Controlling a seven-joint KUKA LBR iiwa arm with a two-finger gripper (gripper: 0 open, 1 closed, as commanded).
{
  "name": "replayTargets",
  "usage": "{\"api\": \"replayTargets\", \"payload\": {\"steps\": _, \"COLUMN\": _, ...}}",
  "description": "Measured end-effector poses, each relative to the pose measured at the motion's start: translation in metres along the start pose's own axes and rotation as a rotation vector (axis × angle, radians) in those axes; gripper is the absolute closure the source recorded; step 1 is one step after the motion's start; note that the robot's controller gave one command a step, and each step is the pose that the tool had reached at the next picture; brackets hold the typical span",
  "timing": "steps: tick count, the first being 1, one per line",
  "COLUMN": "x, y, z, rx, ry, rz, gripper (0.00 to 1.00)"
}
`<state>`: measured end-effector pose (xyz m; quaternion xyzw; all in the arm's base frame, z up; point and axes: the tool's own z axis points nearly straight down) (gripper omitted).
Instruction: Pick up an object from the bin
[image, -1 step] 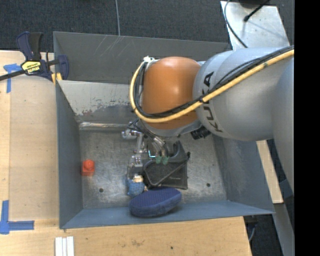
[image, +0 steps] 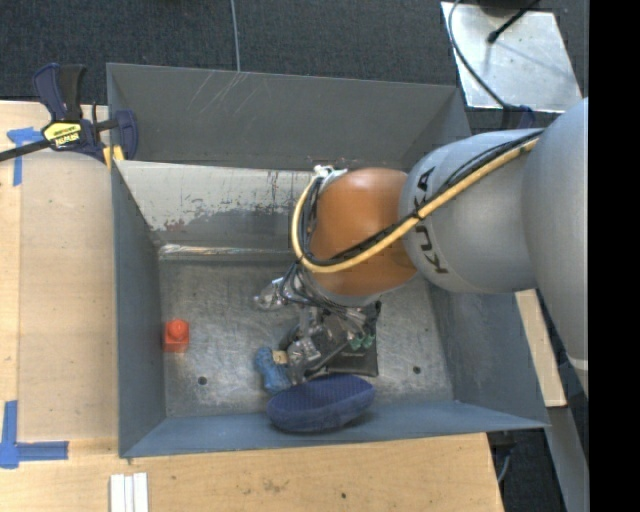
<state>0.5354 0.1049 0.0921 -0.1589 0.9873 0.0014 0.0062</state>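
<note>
My gripper (image: 312, 345) reaches down below the orange cover into the bin's front middle, its lower part among small things. A dark blue mesh pouch (image: 320, 405) lies against the front wall just under it. Left of the gripper's tip sits a small light blue object (image: 268, 366). A dark, flat item with a green edge (image: 357, 350) lies at the gripper's right. I cannot make out anything held between the fingers.
A small orange block (image: 177, 335) stands alone at the bin's left side. The arm and its orange cover hang over the bin's middle and right, hiding the floor beneath them.
</note>
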Motion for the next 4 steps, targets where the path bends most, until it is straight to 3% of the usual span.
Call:
{"api": "replayTargets", "payload": {"steps": 1, "x": 0.048, "y": -0.049, "z": -0.009, "rx": 0.002, "ry": 0.009, "rz": -0.099, "gripper": 0.00}}
{"api": "replayTargets", "payload": {"steps": 2, "x": 0.030, "y": -0.059, "z": 0.013, "rx": -0.006, "ry": 0.032, "rz": 0.111, "gripper": 0.00}}
{"api": "replayTargets", "payload": {"steps": 3, "x": 0.030, "y": -0.059, "z": 0.013, "rx": -0.006, "ry": 0.032, "rz": 0.113, "gripper": 1.00}}
{"api": "replayTargets", "payload": {"steps": 4, "x": 0.032, "y": -0.034, "z": -0.110, "rx": 0.002, "ry": 0.008, "rz": 0.088, "gripper": 1.00}}
